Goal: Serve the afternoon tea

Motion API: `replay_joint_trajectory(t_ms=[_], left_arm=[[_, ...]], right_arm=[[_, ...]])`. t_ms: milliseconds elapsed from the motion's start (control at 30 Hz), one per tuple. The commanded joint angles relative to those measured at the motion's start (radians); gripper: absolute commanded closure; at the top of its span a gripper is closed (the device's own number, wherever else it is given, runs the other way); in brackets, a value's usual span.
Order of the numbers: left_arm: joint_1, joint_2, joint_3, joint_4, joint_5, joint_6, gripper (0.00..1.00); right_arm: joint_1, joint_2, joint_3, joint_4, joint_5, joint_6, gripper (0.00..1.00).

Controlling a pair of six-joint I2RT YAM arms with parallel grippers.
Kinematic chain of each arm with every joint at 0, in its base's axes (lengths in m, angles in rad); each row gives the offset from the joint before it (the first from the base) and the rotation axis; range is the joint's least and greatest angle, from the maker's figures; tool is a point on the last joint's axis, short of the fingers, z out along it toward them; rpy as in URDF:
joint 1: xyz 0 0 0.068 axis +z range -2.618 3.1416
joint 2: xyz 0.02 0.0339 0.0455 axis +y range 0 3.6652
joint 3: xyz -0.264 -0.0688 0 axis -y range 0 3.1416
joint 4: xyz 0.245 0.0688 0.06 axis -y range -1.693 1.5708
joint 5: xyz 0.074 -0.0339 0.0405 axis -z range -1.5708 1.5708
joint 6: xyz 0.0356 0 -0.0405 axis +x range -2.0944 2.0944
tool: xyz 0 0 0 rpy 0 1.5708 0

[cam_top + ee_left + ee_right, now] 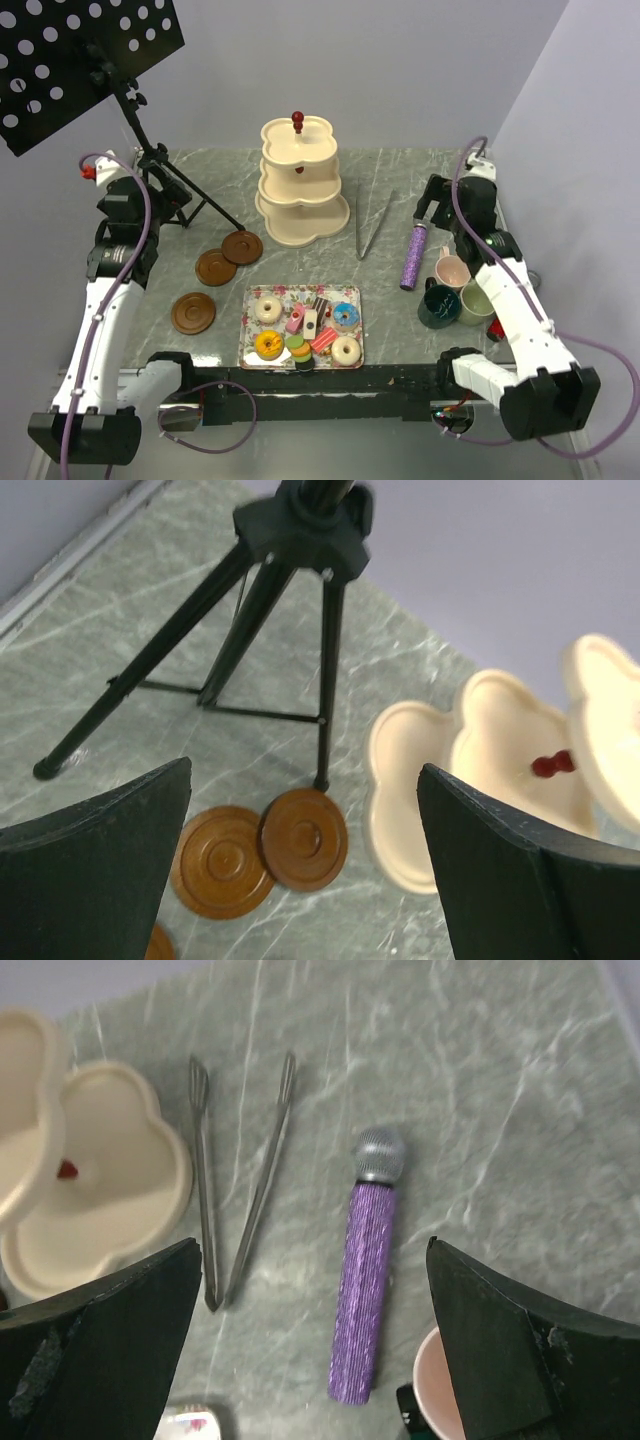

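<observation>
The cream three-tier stand (300,185) stands at the back centre. Three brown saucers (215,267) lie left of it; two overlap in the left wrist view (303,838). Doughnuts (346,350), cake slices (324,340) and macarons (296,343) lie on the floral tray (254,358) at the front. The pink mug (452,270), dark teal mug (438,305) and pale green mug (477,302) stand together at the right. My left gripper (305,770) is open and empty, high above the saucers. My right gripper (311,1245) is open and empty above the purple microphone (365,1280).
A black music stand (90,60) with tripod legs (265,610) stands at the back left by the saucers. Metal tongs (373,222) lie between the tiered stand and the microphone (414,255). Walls close off the back and right.
</observation>
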Motion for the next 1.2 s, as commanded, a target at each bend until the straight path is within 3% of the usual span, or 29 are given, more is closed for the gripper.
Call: replay_joint_trajectory(t_ms=[0, 167, 367, 667, 867, 933, 1167], left_arm=[[0.004, 0.049, 0.04, -0.089, 0.034, 0.013, 0.0], [0.003, 0.021, -0.013, -0.081, 0.112, -0.033, 0.0], [0.004, 0.017, -0.047, -0.11, 0.197, -0.081, 0.0], [0.003, -0.031, -0.045, -0.19, 0.198, -0.049, 0.0], [0.004, -0.023, -0.042, -0.186, 0.217, -0.052, 0.0], [0.003, -0.011, -0.035, -0.184, 0.224, -0.05, 0.0], [0.004, 0.018, -0.012, -0.184, 0.226, -0.027, 0.0]], right_arm=[[0.039, 0.114, 0.09, -0.138, -0.094, 0.028, 0.0], [0.142, 0.302, 0.183, -0.241, -0.084, 0.029, 0.0], [0.231, 0.481, 0.18, -0.129, -0.16, 0.132, 0.0], [0.317, 0.777, 0.337, -0.113, -0.035, 0.109, 0.02], [0.334, 0.859, 0.364, -0.127, 0.059, 0.105, 0.01], [0.334, 0.873, 0.361, -0.117, 0.061, 0.102, 0.03], [0.331, 0.903, 0.334, -0.075, 0.057, 0.048, 0.29]])
